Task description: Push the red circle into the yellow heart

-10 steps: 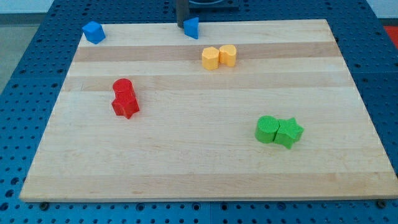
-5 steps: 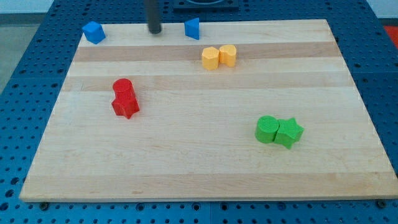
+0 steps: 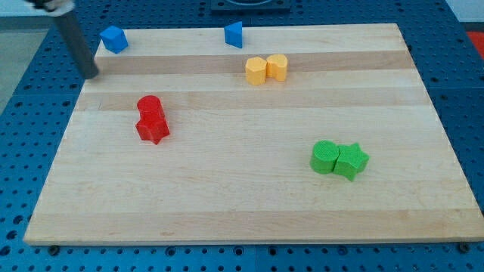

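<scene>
Right of and below my tip [image 3: 91,75] lies the red circle [image 3: 150,105]; apart.

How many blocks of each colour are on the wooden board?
Blue: 2, one at the view's top left, one further right.
Yellow: 2, a touching pair.
Red: 2, circle and star.
Green: 2, circle and star.
Total: 8.

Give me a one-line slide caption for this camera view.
My tip sits at the board's left edge, up-left of the red circle, with the yellow heart far right.
</scene>
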